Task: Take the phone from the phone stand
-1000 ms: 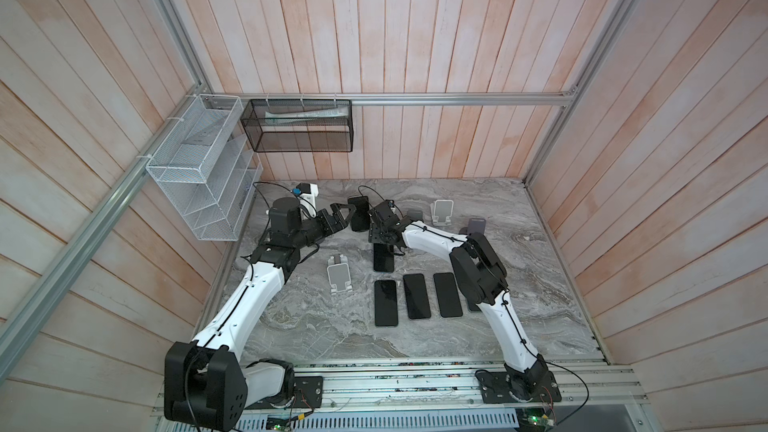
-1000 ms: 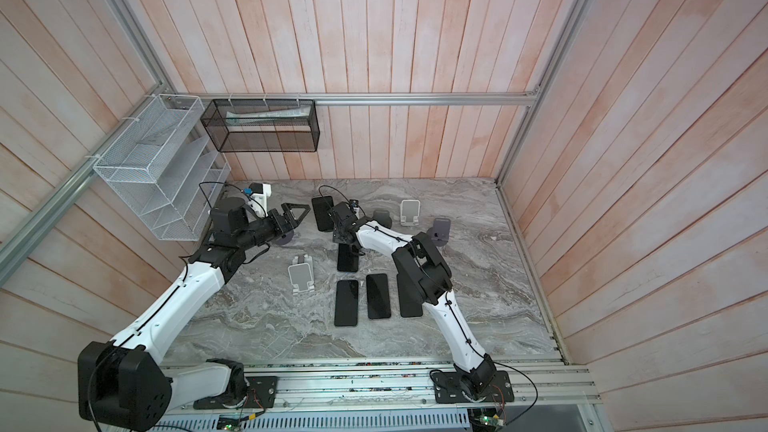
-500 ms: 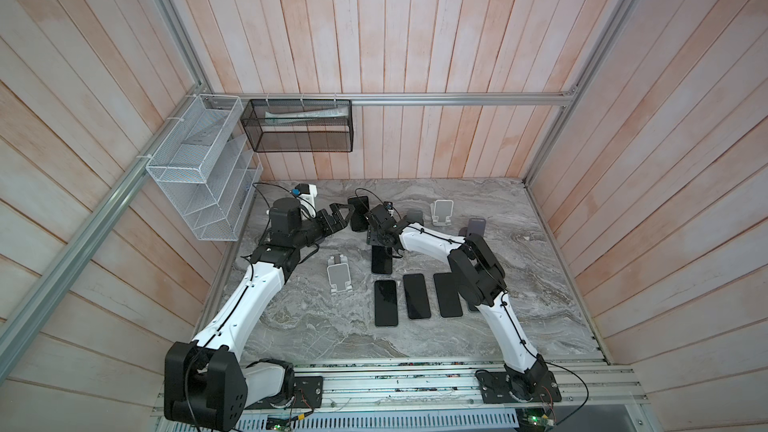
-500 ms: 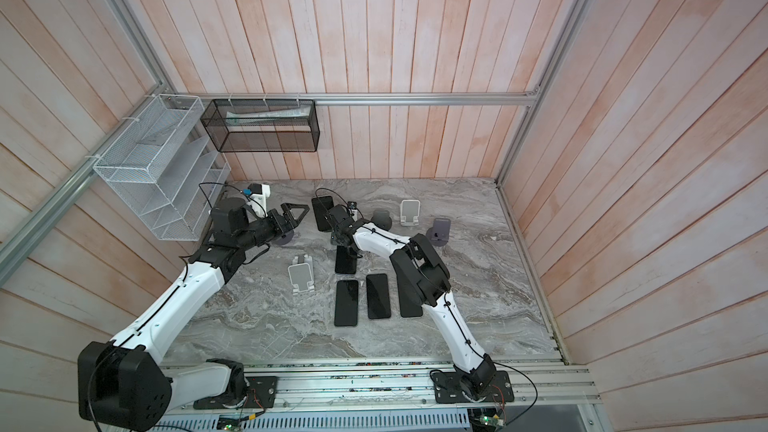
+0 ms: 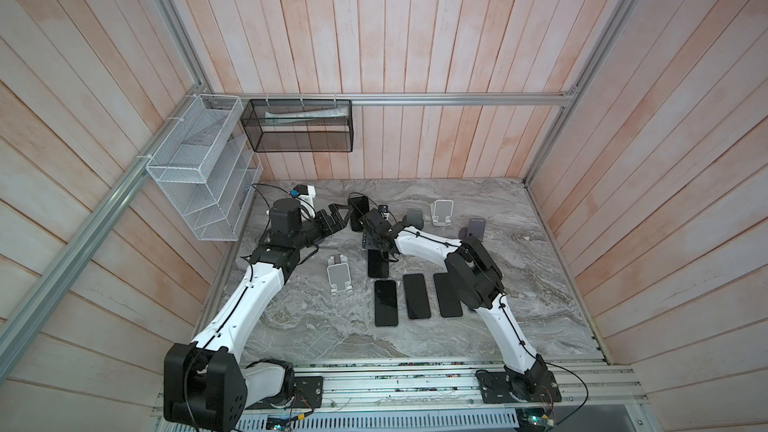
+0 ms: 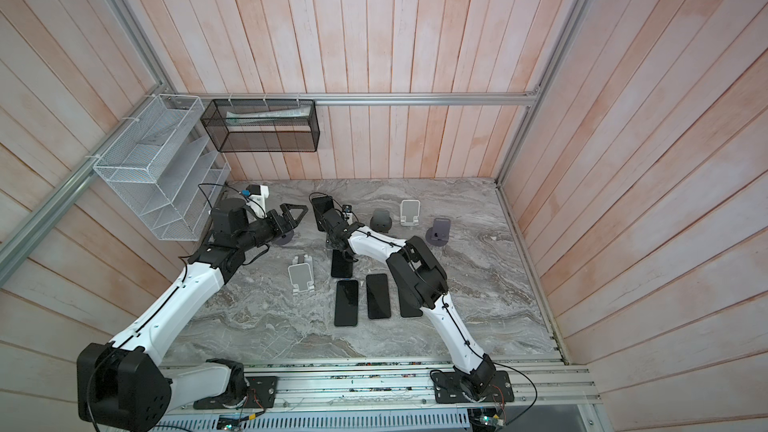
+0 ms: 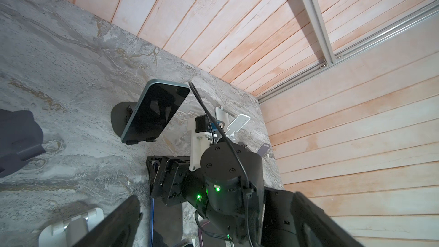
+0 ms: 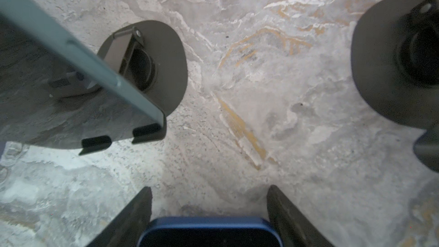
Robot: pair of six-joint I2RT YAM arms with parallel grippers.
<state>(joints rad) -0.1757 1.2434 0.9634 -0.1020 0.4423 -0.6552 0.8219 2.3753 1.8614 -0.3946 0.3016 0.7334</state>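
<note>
Look for the phone [image 7: 154,112] leaning in the dark round stand [image 7: 118,121] near the tabletop's [image 5: 498,284] back edge, left of middle, bottom edge caught by two hooks [image 8: 95,142]. Close the left gripper [image 5: 345,214], jaws wide apart, across its long edges, then lift along the tilt to clear the hooks. Mind the right gripper [image 8: 209,188] alongside, jaws straddling a blue phone [image 8: 209,231] lying flat; clamped or loose, cannot tell.

Teal-edged phone [image 7: 154,112] leans tilted on dark round-based stand [image 7: 118,119].
</note>
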